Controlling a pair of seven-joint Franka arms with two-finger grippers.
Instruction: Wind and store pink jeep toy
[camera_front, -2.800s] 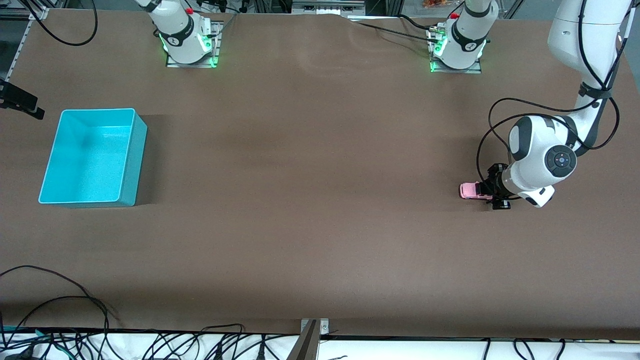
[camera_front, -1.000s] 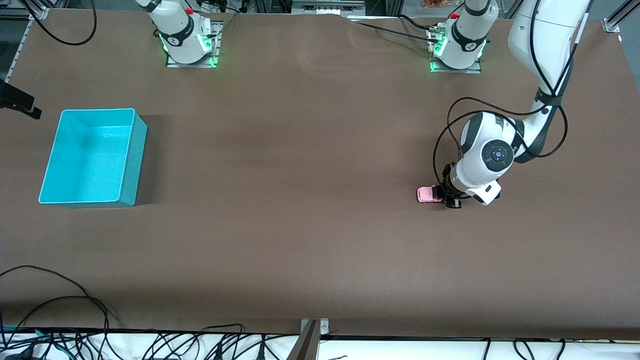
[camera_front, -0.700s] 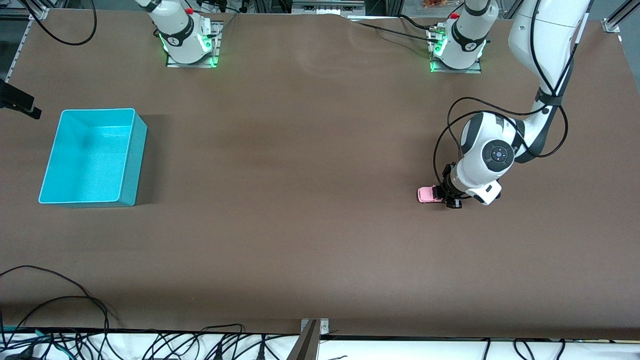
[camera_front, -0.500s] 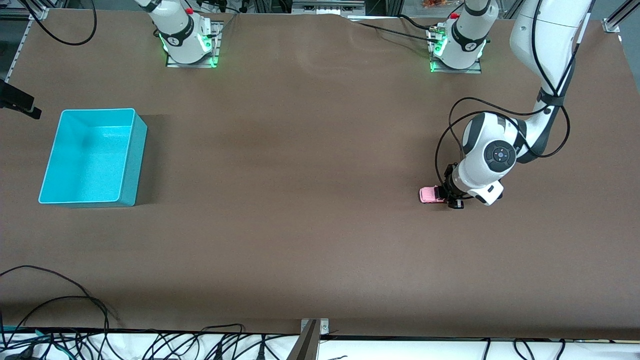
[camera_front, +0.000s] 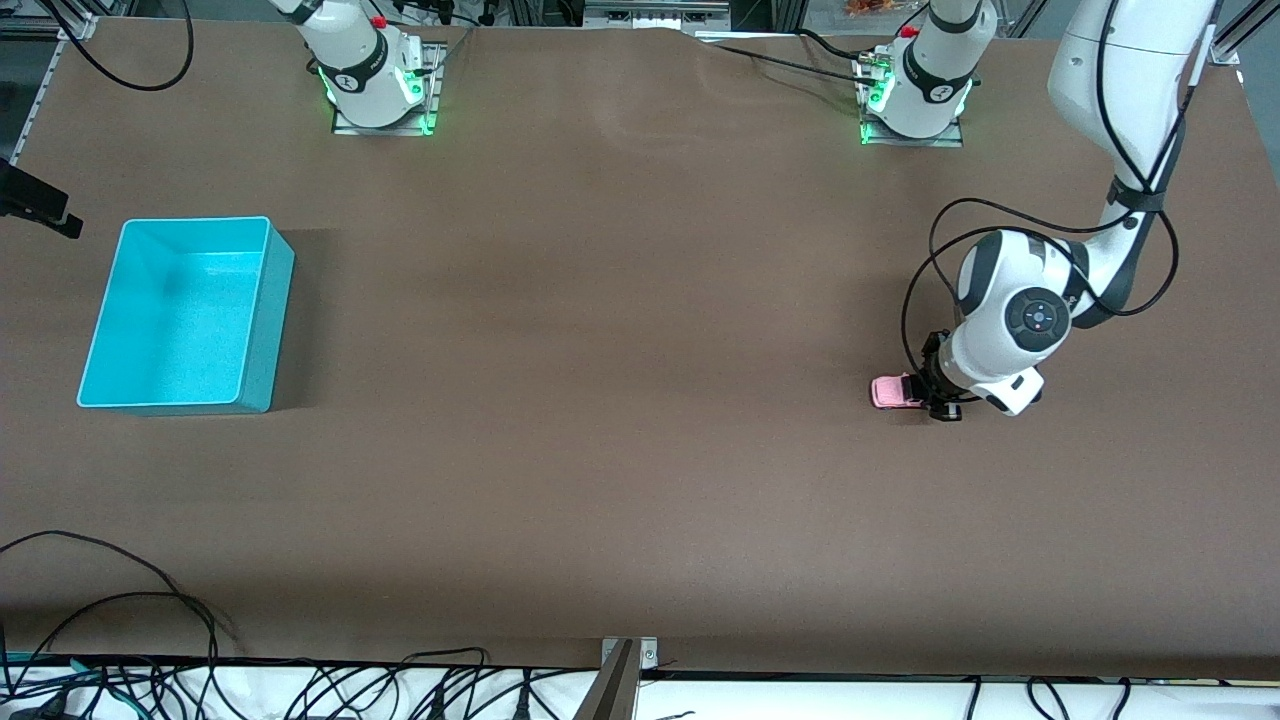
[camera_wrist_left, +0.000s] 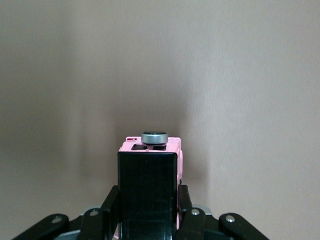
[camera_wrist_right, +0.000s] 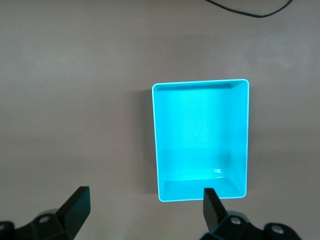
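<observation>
Pink jeep toy (camera_front: 889, 391) sits on the brown worktop (camera_front: 620, 400) toward the left arm's end, its black rear clenched in the left claw (camera_wrist_left: 148, 210); the right claw (camera_wrist_right: 145, 207) hangs spread wide over the teal bin (camera_front: 262, 320); black cables (camera_front: 120, 620) trail along the worktop's near edge.

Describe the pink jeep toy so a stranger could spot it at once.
Look to the left arm's end of the brown table, far from the teal bin. There the left gripper is shut on the pink jeep toy, small, boxy, black-roofed.
</observation>
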